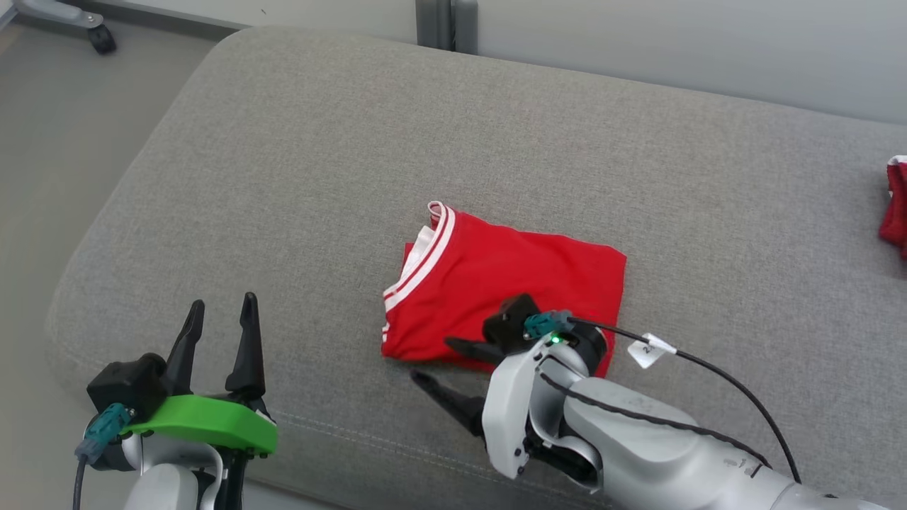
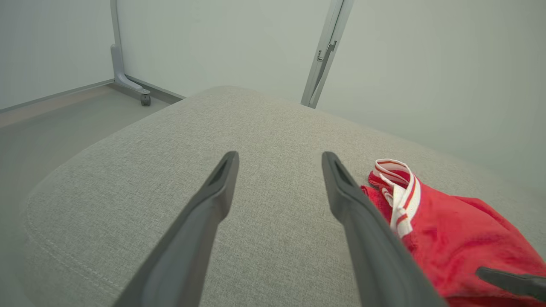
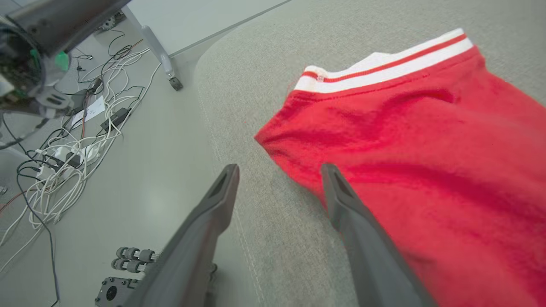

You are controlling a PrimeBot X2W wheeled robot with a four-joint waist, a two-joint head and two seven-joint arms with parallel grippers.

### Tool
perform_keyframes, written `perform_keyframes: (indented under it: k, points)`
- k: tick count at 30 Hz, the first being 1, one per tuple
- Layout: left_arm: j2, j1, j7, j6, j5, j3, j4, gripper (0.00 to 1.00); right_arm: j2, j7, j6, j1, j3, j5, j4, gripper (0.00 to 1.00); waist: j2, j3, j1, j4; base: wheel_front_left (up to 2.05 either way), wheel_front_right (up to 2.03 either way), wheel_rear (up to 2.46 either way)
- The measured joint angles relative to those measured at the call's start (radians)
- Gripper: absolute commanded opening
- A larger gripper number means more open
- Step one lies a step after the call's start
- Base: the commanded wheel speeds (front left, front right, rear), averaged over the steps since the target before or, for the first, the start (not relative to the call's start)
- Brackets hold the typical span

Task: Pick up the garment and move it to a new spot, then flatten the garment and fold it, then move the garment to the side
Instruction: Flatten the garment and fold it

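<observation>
Item one, garment (image 1: 496, 283): red with white-striped trim, folded into a compact block, lying flat near the middle of the grey cushion (image 1: 283, 177). Item two, right gripper (image 1: 431, 358): you will find it at the garment's near edge, fingers pointing toward the robot's left, jaws spread and gripping nothing. Its wrist view has one finger over the red hem and the other over bare cushion. Item three, left gripper (image 1: 223, 301): jaws likewise spread and empty, at the cushion's near left corner, apart from the garment. Item four, second red cloth (image 1: 896, 205): at the cushion's far right. Item five, loose cables (image 3: 64, 140): on the floor.
</observation>
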Motion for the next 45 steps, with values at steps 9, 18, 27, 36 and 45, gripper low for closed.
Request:
perform_keyframes:
  k: [9,18,27,36,45]
  points:
    - [-0.001,0.000,0.000,0.000,0.000,0.017,-0.001,1.00,0.001,-0.014,0.000,0.000,0.050,0.095,-0.072,1.00,0.0000,-0.008,0.0000,-0.044,0.00,0.00,0.00]
    - [-0.001,0.004,0.000,-0.001,0.003,0.035,-0.010,1.00,-0.110,-0.157,0.001,-0.008,-0.086,0.132,-0.098,1.00,0.0000,-0.021,-0.0001,-0.110,0.00,0.00,0.00]
    - [0.000,0.023,0.000,-0.001,0.019,0.050,-0.022,1.00,-0.189,-0.205,-0.023,-0.008,-0.225,0.131,-0.123,1.00,0.0000,-0.035,0.0000,-0.208,0.00,0.00,0.00]
    - [0.000,0.027,0.000,-0.001,0.021,0.047,-0.034,1.00,-0.226,-0.205,-0.132,0.071,-0.434,0.110,-0.219,1.00,0.0000,-0.041,0.0000,-0.280,0.00,0.00,0.00]
    - [-0.001,0.027,0.000,-0.001,0.024,0.056,-0.046,1.00,-0.252,-0.205,-0.188,0.184,-0.545,-0.002,-0.331,1.00,0.0000,-0.039,-0.0001,-0.281,0.00,0.00,0.00]
